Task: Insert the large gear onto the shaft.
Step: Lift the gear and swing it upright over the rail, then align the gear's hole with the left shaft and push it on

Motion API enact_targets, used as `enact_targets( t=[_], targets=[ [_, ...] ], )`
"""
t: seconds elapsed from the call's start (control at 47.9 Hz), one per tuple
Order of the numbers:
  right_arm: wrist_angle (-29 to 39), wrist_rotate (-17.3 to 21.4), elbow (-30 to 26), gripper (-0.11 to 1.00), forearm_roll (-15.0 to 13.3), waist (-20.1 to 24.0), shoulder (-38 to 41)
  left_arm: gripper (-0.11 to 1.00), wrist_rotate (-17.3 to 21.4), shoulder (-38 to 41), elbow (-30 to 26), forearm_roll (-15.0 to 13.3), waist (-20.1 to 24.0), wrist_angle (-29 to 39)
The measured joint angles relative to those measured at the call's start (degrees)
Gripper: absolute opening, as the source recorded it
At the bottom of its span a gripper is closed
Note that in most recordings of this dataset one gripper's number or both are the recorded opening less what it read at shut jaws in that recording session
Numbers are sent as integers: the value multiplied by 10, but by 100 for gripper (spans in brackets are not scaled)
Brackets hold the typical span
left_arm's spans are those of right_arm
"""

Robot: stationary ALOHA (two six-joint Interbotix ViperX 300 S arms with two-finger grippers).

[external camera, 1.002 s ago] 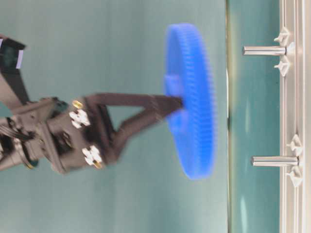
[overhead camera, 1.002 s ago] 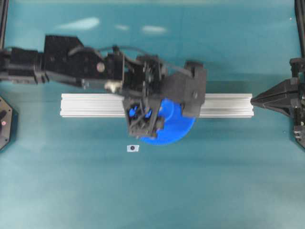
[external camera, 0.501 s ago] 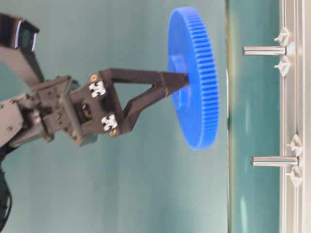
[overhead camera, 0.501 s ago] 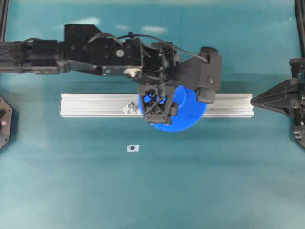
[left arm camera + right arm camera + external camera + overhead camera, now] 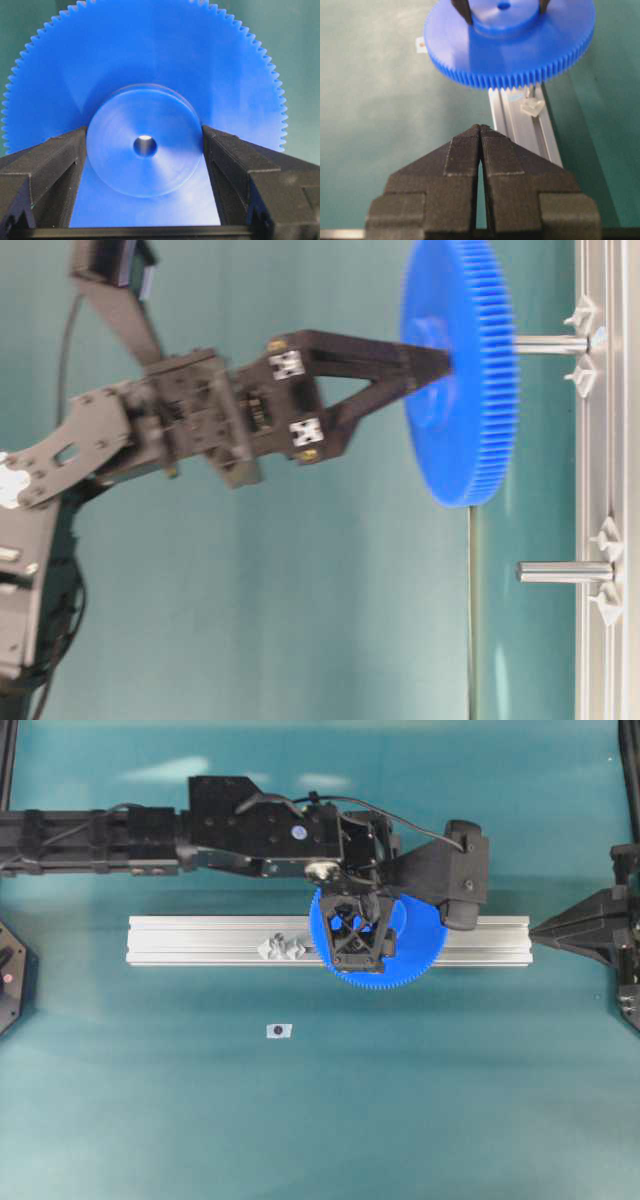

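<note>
**Gear held over shaft, bore near alignment**

The large gear [image 5: 460, 370] was held by its hub in the left pincer [image 5: 145, 145], face flat to the rail [image 5: 200, 940]. The shaft [image 5: 545, 343] was seen upright on the rail, its tip at the gear's underside; entry into the bore could not be told. Its axis was judged in line with the approach. The second peg [image 5: 565, 571] stood well apart, leaving open room. The right pincer [image 5: 480, 145] rested together at the rail's far end.

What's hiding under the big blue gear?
Under the large gear lies the silver rail. A shaft pokes out below it in the table-level view; from overhead it is covered.
</note>
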Motion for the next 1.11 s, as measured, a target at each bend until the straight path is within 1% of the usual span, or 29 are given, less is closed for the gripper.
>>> enact_targets(
  t=[0.146, 0.626, 0.856, 1.106],
  targets=[
    [-1, 3, 0, 5, 0, 1, -2, 77, 0, 12, -2, 0, 2, -3],
    [0, 4, 3, 5, 0, 1, -2, 77, 1, 51, -33, 0, 7, -7],
    [0, 4, 3, 5, 0, 0, -2, 76, 20, 58, -45, -1, 11, -8],
    [0, 4, 2, 5, 0, 0, -2, 77, 24, 63, -49, -1, 20, -8]
  ],
)
